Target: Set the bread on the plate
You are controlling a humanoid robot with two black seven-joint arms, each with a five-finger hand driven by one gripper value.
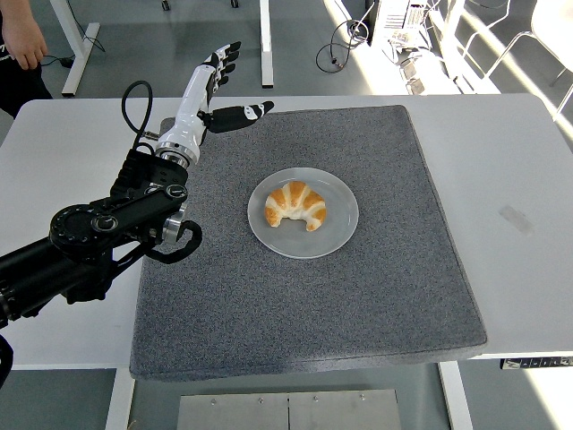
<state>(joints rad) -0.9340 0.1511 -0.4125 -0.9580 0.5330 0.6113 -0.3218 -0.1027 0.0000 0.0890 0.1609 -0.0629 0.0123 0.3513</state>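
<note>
A golden croissant [297,204] lies on a round grey plate [340,228] in the middle of a dark grey mat [304,296]. My left hand [218,88] is raised over the mat's far left corner, well apart from the plate. Its fingers [224,58] are spread straight and the thumb [243,114] points right; it holds nothing. The black left arm [98,233] comes in from the left edge. The right arm is not in view.
The mat covers most of the white table [528,179]. A person's hand and dark sleeve [22,40] show at the top left corner. Table legs, cables and chairs stand on the floor beyond the far edge.
</note>
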